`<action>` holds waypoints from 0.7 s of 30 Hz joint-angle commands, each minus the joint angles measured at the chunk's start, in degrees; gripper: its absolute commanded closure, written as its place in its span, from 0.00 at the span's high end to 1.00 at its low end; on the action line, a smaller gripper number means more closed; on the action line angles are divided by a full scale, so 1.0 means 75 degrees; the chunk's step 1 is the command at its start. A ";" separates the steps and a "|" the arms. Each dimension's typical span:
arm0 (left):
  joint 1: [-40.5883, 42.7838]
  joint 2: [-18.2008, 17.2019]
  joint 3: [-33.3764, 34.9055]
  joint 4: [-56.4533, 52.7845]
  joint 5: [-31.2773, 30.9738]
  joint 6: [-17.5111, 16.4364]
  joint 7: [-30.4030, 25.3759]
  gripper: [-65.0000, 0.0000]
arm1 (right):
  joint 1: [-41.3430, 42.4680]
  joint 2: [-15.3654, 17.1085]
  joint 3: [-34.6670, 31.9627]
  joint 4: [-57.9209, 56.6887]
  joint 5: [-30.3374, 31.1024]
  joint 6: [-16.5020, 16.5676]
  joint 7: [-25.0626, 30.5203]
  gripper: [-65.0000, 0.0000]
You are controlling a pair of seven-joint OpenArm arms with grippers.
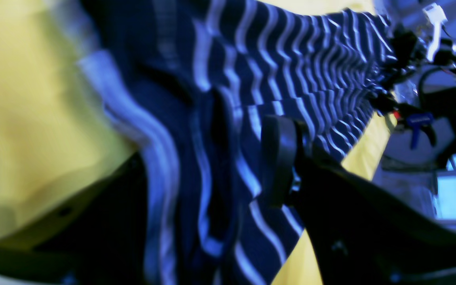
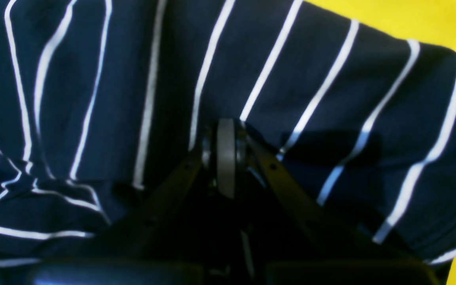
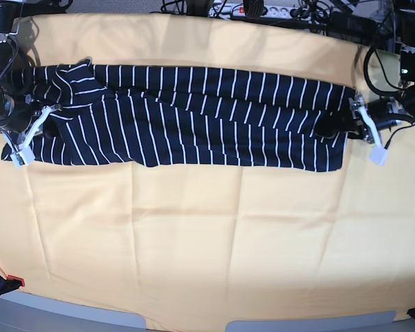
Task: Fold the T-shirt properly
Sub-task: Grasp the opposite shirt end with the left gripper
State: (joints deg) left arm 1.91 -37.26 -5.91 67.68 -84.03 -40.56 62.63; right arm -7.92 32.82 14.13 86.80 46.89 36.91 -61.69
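The right gripper sits at the near-left end of the T-shirt, its two dark fingers drawn together into a point, clenched on a pinch of the striped cloth; the fabric bunches and wrinkles just beside it. In the base view this gripper shows at the left edge of the garment, its arm reaching in low from the left side. The left gripper is at the opposite end of the shirt, its arm coming in low from the right. Seen from its own wrist camera, the left gripper has its fingers about half open, with a loose, blurred fold of navy cloth lying between them, one dark rounded pad pressed against the stripes; whether it truly grips the cloth cannot be told. The T-shirt, dark navy with thin white stripes, lies stretched in a long horizontal band across the far half of the table, folded lengthwise, with one sleeve rumpled near its upper left. Beneath it a yellow-orange cloth covers the whole table, creased in a faint grid. Beyond the far edge sit cables and a power strip.
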 commanded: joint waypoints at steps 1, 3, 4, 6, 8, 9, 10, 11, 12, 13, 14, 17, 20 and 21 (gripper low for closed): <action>0.0012 0.0020 0.0093 0.0157 -0.0129 0.0074 0.0254 0.46 | 0.0003 0.0050 -0.0026 0.0012 -0.0032 0.0026 -0.0175 0.00; -0.0023 0.0012 0.0093 0.0306 -0.0129 0.0074 0.0230 0.39 | 0.0006 0.0050 -0.0026 0.0012 -0.0032 0.0029 -0.0172 0.00; -0.0055 0.0012 0.0090 0.0338 -0.0129 0.0074 0.0227 0.31 | 0.0017 0.0050 -0.0026 0.0012 -0.0029 0.0032 -0.0172 0.00; -0.0178 0.0012 0.0085 0.0341 -0.0114 0.0074 0.0198 0.11 | 0.0055 0.0055 -0.0026 0.0017 -0.0029 0.0070 -0.0169 0.00; -0.0303 -0.0006 0.0070 0.0341 0.0283 0.0074 -0.0020 0.00 | 0.0137 0.0055 -0.0026 0.0050 -0.0032 0.0117 -0.0178 0.00; -0.0373 -0.0017 0.0064 0.0341 0.0490 0.0074 -0.0169 0.00 | 0.0175 0.0061 -0.0026 0.0070 -0.0032 0.0111 -0.0175 0.00; -0.0440 -0.0038 0.0055 0.0341 0.0662 0.0074 -0.0283 0.00 | 0.0207 0.0082 -0.0026 0.0082 -0.0026 0.0108 -0.0172 0.00; -0.0498 -0.0067 0.0029 0.0341 0.0831 0.0248 -0.0364 0.00 | 0.0274 0.0076 -0.0026 0.0090 -0.0026 0.0108 -0.0181 0.00; -0.0568 -0.0102 0.0015 0.0341 0.0970 0.0373 -0.0428 0.00 | 0.0306 0.0079 -0.0026 0.0090 -0.0026 0.0090 -0.0201 0.01; -0.0627 -0.0160 0.0015 0.0341 0.1087 0.0460 -0.0487 0.00 | 0.0350 0.0085 -0.0026 0.0093 -0.0023 0.0073 -0.0204 0.09; -0.0667 -0.0233 0.0015 0.0341 0.1186 0.0510 -0.0548 0.00 | 0.0402 0.0085 -0.0026 0.0093 0.0006 0.0070 -0.0210 0.17; -0.0839 -0.0423 0.0015 0.0341 0.1405 0.0583 -0.0615 0.00 | 0.0539 0.0122 -0.0026 0.0093 0.0682 0.0122 -0.0417 0.30; -0.0959 -0.0638 0.0015 0.0341 0.1434 0.0580 -0.0609 0.00 | 0.0679 0.0181 -0.0026 0.0096 0.1719 0.0402 -0.0746 0.30; -0.0982 -0.0729 0.0015 0.0341 0.1466 0.0583 -0.0609 0.00 | 0.0726 0.0184 -0.0026 0.0102 0.1973 0.0413 -0.0854 0.30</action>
State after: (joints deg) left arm -4.47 -40.99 -5.19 69.67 -72.58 -36.18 58.98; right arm -3.60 32.69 13.58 86.83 60.58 39.24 -69.04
